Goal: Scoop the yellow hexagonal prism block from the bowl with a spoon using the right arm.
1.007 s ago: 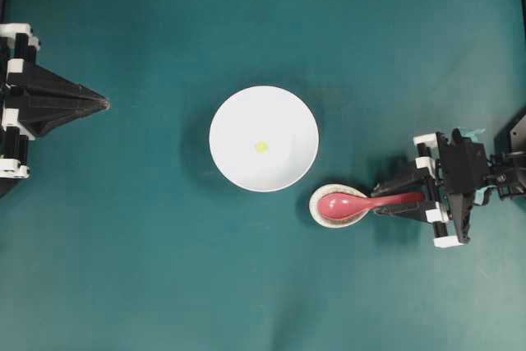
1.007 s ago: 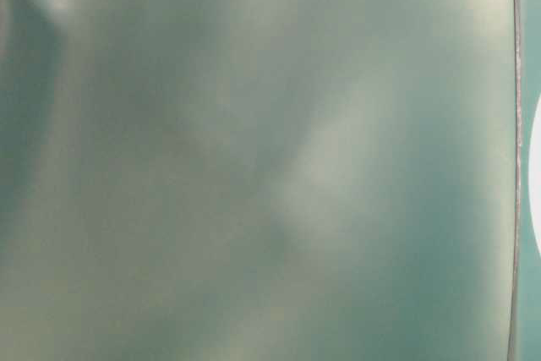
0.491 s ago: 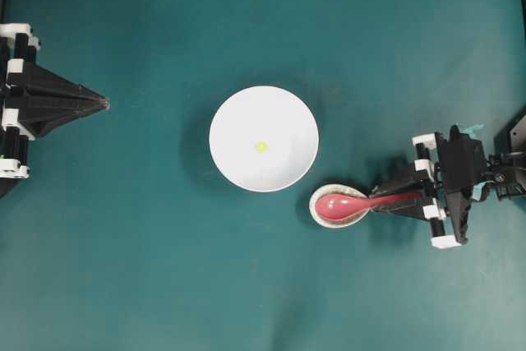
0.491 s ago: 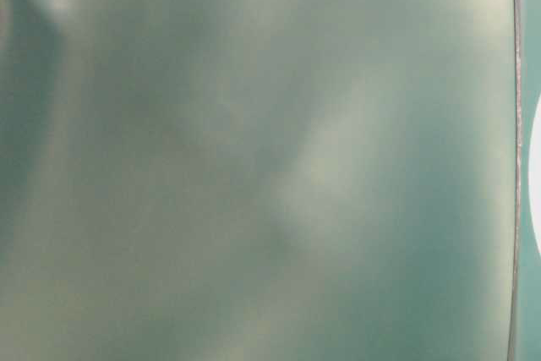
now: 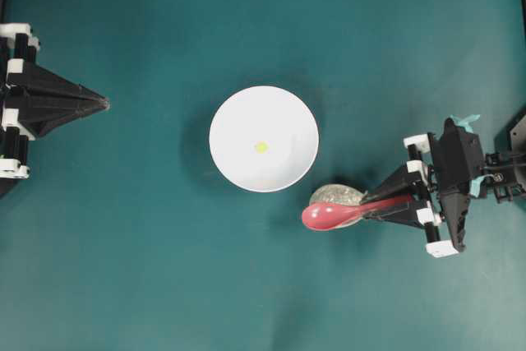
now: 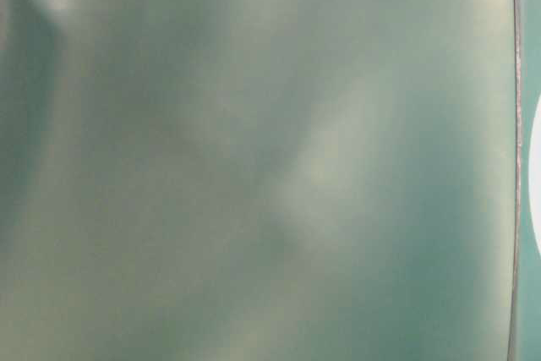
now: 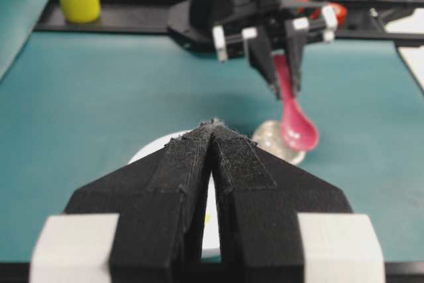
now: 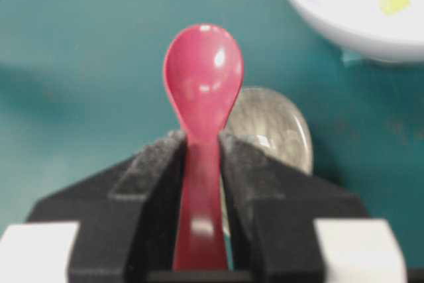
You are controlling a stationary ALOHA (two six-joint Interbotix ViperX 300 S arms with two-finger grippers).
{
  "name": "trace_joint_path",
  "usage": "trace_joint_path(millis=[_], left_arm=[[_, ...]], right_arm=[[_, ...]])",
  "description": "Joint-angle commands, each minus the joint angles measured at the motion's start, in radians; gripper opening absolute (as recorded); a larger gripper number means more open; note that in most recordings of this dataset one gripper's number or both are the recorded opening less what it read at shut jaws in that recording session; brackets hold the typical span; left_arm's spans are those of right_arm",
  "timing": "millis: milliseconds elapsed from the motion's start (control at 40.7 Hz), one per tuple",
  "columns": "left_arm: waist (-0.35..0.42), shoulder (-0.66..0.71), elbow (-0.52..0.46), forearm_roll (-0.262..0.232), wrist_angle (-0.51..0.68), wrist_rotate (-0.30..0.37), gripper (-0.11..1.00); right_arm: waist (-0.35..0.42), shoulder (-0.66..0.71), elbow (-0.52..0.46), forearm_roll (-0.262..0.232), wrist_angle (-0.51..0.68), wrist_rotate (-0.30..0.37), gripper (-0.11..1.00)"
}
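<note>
**A:** Going from the top-down cam first. White bowl [image 5: 264, 139] sits about dead centre of the teal table [image 5: 164, 285], and the yellow hexagonal prism block [image 5: 260, 147] is right in its middle. At roughly 4 o'clock from the bowl, just off its rim, there's the speckled spoon rest [image 5: 337, 195]. The right gripper [image 5: 386, 208] comes in from 3 o'clock with its fingers pinched on the handle of the red spoon [image 5: 329, 216]; the scoop hangs over the rest's 7 o'clock edge.

**B:** And room around it?

**A:** Loads. Bare table at 12, 6 and 9 o'clock of the bowl. The left gripper [image 5: 103, 104] is parked way out at 9, near the table edge, well apart from everything.

**B:** Table-level cam?

**A:** Useless, just a teal-grey blur with a white sliver at the right border. Can't tell what it is.

**B:** Left wrist?

**A:** Left gripper [image 7: 213, 124] has its fingers pressed together with nothing in them. Past them, at 1 o'clock, the spoon [image 7: 298, 130] dangles scoop-down above the spoon rest [image 7: 271, 142].

**B:** Right wrist?

**A:** Right gripper [image 8: 202, 140] pads clamp both sides of the spoon [image 8: 203, 77] handle. Spoon rest [image 8: 271, 127] peeks out beside it; bowl [image 8: 331, 24] and block [image 8: 395, 1] at 1 o'clock.
</note>
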Motion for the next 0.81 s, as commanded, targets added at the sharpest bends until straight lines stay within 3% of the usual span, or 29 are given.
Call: trace_joint_path(millis=[0,319,786], left_arm=[[0.002,0.006,-0.017,0.003,-0.005,0.0,-0.01],[0.002,0.005,-0.017,0.003,-0.003,0.0,-0.01],[0.002,0.005,-0.017,0.003,-0.003,0.0,-0.01]], right_arm=[[-0.02,-0.067,-0.055,0.003,0.117,0.0,0.24],[-0.138,-0.193,-0.212,-0.003,0.491,-0.028,0.24],[-0.298,-0.179,-0.443,-0.008,0.931,-0.028,0.24]])
